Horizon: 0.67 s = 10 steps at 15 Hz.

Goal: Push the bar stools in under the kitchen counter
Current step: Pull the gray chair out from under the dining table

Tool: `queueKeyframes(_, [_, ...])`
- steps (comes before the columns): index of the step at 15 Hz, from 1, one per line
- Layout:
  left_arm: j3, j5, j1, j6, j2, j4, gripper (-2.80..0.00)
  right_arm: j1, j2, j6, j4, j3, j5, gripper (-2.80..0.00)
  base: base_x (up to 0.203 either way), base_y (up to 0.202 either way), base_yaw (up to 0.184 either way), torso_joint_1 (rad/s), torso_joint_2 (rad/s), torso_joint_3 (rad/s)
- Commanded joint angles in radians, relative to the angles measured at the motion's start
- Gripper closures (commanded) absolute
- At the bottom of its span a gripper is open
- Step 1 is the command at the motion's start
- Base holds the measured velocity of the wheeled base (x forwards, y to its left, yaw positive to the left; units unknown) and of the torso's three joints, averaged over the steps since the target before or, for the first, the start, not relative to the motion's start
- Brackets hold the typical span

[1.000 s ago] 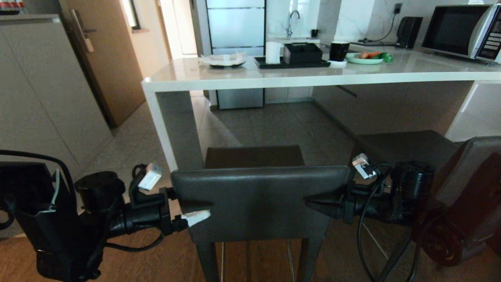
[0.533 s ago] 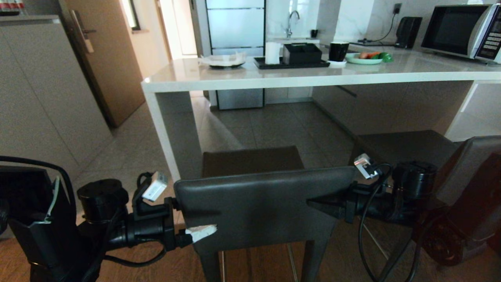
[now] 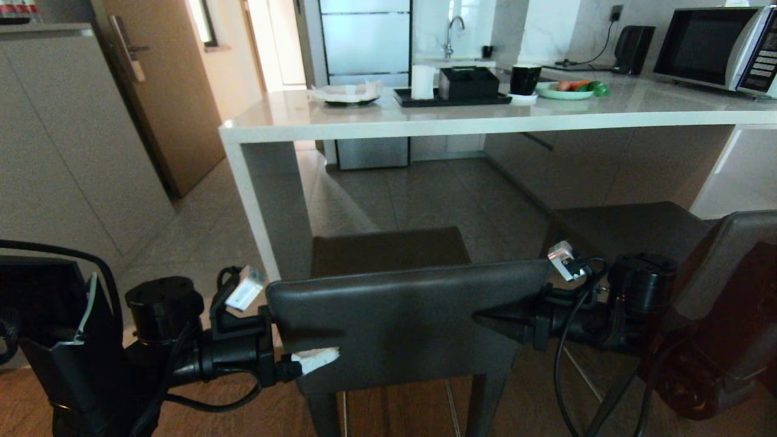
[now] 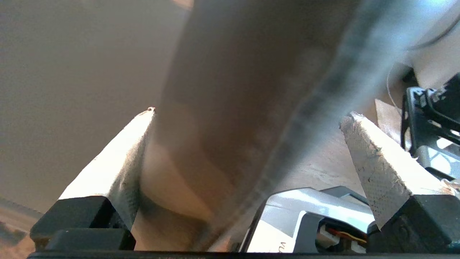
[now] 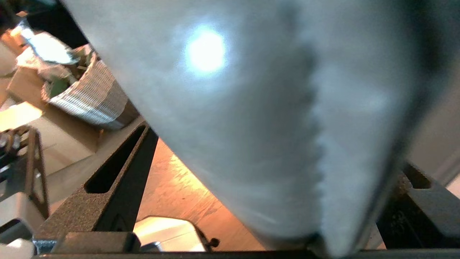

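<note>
Leather backrest [image 3: 400, 321] sits between both grippers' spread fingers [image 4: 118, 169].

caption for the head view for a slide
Both open grippers, left gripper and right gripper, straddle the backrest ends of the near bar stool, facing the kitchen counter.

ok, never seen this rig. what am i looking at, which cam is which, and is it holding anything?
It is a wheeled robot with two arms. The wide picture comes from its head, looking down at a bar stool in front of a kitchen counter. The other two pictures come from cameras on each wrist, right behind the jaws.

The left gripper and right gripper each straddle one end of the stool's backrest, jaws wide. In the wrist views the backrest fills the gap between them, so it reads as bracing for a push, not a tight grip.

A second stool stands on the right. On the counter: a tray, a mug, plates and a microwave.
</note>
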Motion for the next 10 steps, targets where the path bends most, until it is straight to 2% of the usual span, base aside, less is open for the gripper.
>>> queueKeyframes(1, [0.012, 0.002, 0.014, 0.000, 0.000, -0.012, -2.80, 0.009, -0.007, 0.002, -0.011, 0.009, -0.015, -2.80, 0.000, 0.000, 0.000, 0.000, 0.00, 0.000])
queueKeyframes(5, [0.020, 0.000, 0.091, 0.000, -0.013, -0.012, -2.80, -0.015, -0.019, 0.057, -0.044, 0.026, -0.017, -2.80, 0.000, 0.000, 0.000, 0.000, 0.00, 0.000])
queueKeyframes(10, [0.070, -0.007, 0.155, 0.000, -0.058, -0.012, -2.80, -0.122, -0.041, 0.109, -0.111, 0.094, -0.004, -2.80, 0.000, 0.000, 0.000, 0.000, 0.00, 0.000])
